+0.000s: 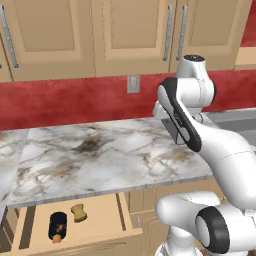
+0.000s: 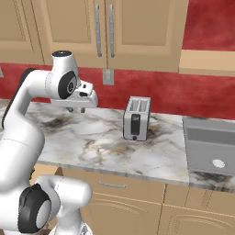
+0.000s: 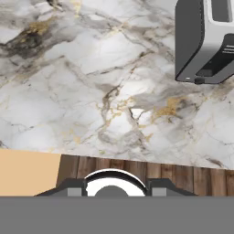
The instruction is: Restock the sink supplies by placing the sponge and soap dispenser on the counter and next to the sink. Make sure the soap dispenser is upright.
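1 sponge and 1 soap dispenser are in the open drawer below the counter. The dispenser lies on its side, pump top toward the drawer's front; the sponge sits just beside it, nearer the sink side, the 2 apart. The counter's marble top is bare over the drawer.

1 silver toaster with 2 slots stands upright on the counter, between the arm and the sink. 1 basin and 1 round drain of the sink show at the right edge of the right base view. 1 grey outlet plate is on the red wall behind.

1 gripper hangs above the counter, holding nothing, its fingers apart.

No brand, label or writing can be read anywhere.
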Robot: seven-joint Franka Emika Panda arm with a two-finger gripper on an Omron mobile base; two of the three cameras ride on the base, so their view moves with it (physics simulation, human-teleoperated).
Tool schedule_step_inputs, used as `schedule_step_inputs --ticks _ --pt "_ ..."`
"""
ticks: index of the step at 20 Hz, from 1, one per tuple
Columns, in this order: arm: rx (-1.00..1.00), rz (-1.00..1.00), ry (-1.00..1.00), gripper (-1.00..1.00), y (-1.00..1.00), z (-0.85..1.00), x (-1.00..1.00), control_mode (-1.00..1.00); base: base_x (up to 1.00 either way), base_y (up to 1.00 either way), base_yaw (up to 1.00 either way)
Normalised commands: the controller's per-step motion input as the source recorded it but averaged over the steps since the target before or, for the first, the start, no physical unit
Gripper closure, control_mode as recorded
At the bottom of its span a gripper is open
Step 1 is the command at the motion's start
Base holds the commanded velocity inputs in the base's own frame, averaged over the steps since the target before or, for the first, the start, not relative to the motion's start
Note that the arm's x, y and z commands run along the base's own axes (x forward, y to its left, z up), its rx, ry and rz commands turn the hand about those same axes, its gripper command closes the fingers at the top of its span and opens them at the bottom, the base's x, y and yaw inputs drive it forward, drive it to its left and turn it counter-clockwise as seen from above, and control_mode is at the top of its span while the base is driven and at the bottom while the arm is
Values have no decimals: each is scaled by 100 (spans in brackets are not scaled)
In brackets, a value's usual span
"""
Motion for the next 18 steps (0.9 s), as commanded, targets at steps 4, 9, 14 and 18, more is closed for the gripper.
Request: schedule_step_inputs --ticks 4,9,14,18 --pt "0 0 0 -100 0 0 0 100 -6 2 0" --pt "0 0 0 -100 0 0 0 100 -79 10 0" --pt "0 0 0 -100 0 0 0 100 -97 14 -2" --pt "0 0 0 -100 0 0 0 100 -37 94 0"
